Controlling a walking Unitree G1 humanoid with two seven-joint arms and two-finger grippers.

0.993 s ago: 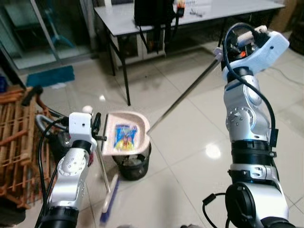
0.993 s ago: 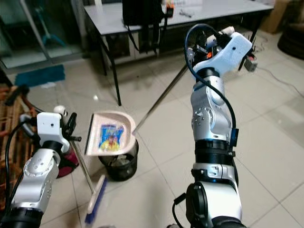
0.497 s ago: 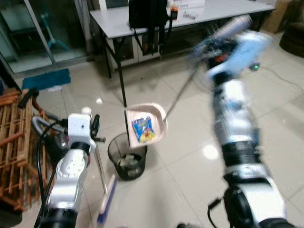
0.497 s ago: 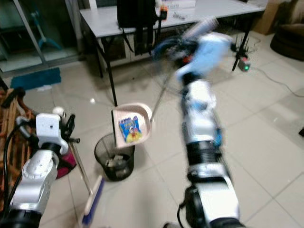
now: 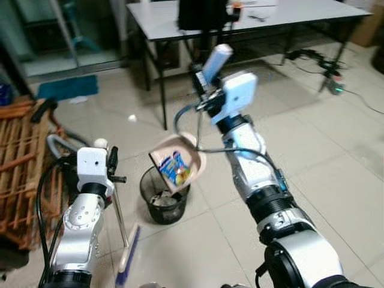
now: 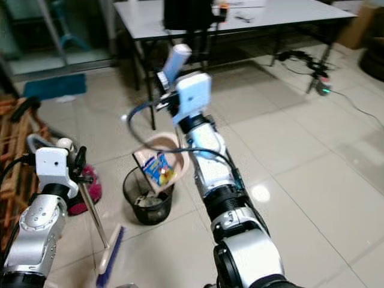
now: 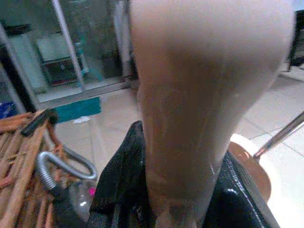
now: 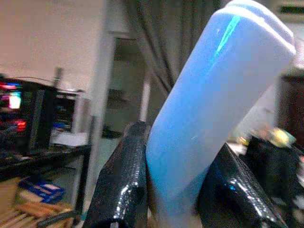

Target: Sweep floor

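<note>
Silver two-armed humanoid with white wrist housings

Both arms are jointed silver segments with black collar rings and looping black cables; the left wrist block (image 5: 91, 165) is white, the right (image 5: 235, 96) pale bluish-white, with glossy black fingers (image 8: 124, 185).

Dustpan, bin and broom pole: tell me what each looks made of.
Dustpan: most likely plastic, a matte pinkish-beige moulded scoop.
Bin: seems to be black wire mesh, since the rubbish shows through its wall.
Broom pole: probably metal, thin and silvery with a dull shine.
</note>
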